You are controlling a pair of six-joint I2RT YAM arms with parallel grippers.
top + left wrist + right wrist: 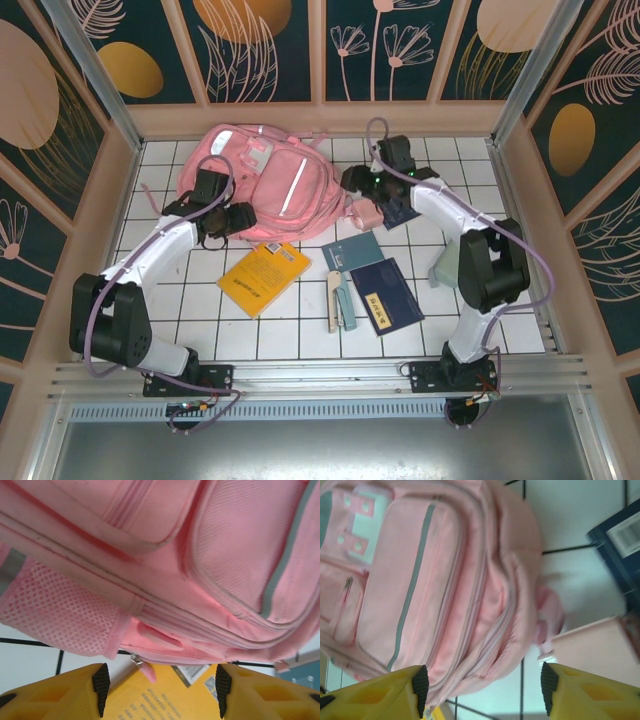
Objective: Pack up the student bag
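The student bag is a big pink backpack lying flat at the back of the tiled table, front pockets up. My left gripper is at its near-left edge, open; in the left wrist view the left gripper has only the bag's zipper pull and a yellow book showing between the fingers, with the bag just beyond. My right gripper hovers at the bag's right side. It is open too, the bag's corner close to one fingertip, not clamped.
In front of the bag lie the yellow book, a teal book, a navy booklet and a pale stapler-like item. A small pink box and a dark book sit by the right gripper. Wooden walls ring the table.
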